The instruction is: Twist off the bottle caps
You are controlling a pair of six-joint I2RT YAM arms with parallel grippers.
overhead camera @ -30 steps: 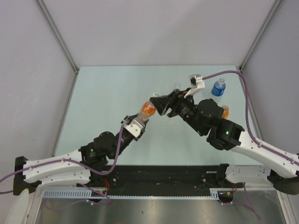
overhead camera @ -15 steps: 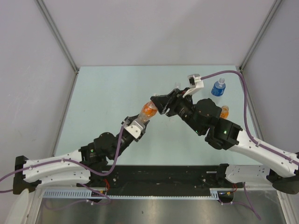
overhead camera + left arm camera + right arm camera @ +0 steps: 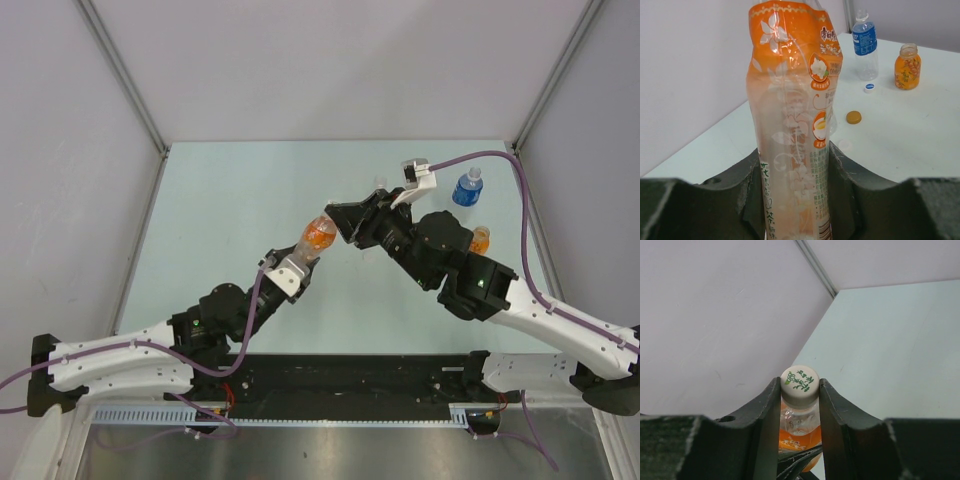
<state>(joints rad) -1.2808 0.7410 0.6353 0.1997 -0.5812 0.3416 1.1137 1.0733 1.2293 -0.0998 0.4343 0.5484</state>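
My left gripper [image 3: 796,190] is shut on the lower body of a clear bottle with an orange flowered label [image 3: 795,100] and holds it tilted above the table. In the top view the bottle [image 3: 318,234] runs from my left gripper [image 3: 296,262] up to my right gripper [image 3: 345,222]. My right gripper [image 3: 799,390] is shut on the bottle's white cap with green print [image 3: 800,384], one finger on each side. The neck and orange label show just below the cap.
At the far right stand a blue-labelled water bottle [image 3: 467,187] with its cap off and a small orange bottle [image 3: 481,239] with an open neck. Loose on the table lie a white cap [image 3: 869,88], an orange cap [image 3: 854,117] and a pale cap [image 3: 845,145].
My right gripper has shifted slightly left and away on the cap, with the wrist turning a little. The bottle and the left arm have barely moved.
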